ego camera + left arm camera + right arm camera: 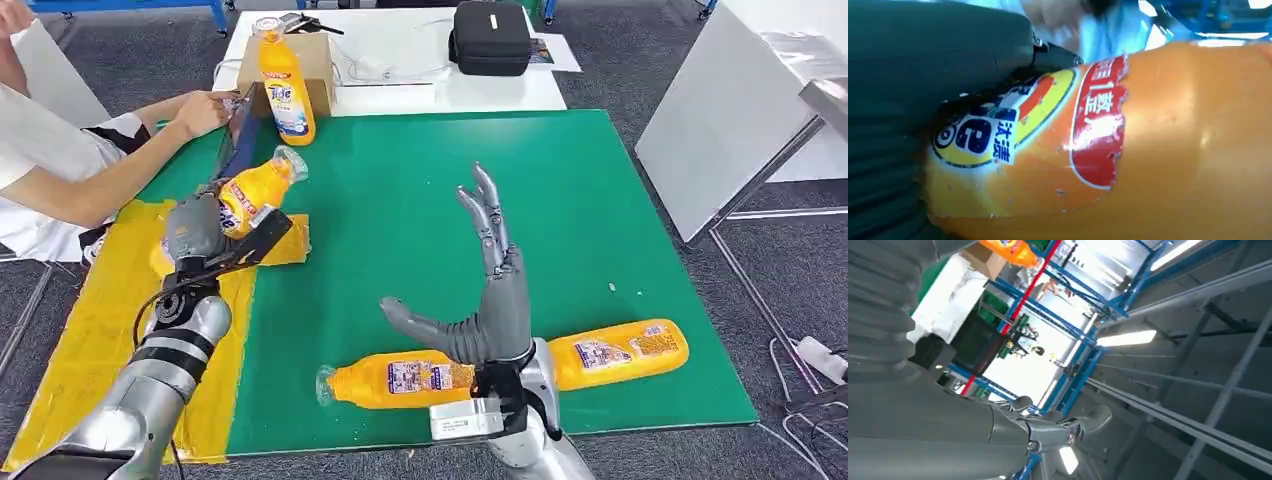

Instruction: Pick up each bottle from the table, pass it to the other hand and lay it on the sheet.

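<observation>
Gripping an orange bottle (252, 192) over the yellow sheet (95, 330) at the left of the green mat (420, 190), the left hand (196, 228) is seen with its fingers wrapped round the bottle's body, the clear cap end tilted up and away. In the left wrist view the same bottle's label (1013, 125) is pressed close against the grey thumb. The right hand (487, 290) is raised above the near edge of the mat, fingers spread apart and pointing upward, nothing held in it. Two more bottles are laid flat on the mat near that edge: one (395, 380) just left of the right wrist, another (620, 352) to its right. A fourth bottle (284, 85) is stood upright at the far side, beside a cardboard box (312, 62). A person's hand (205, 108) is rested near it.
</observation>
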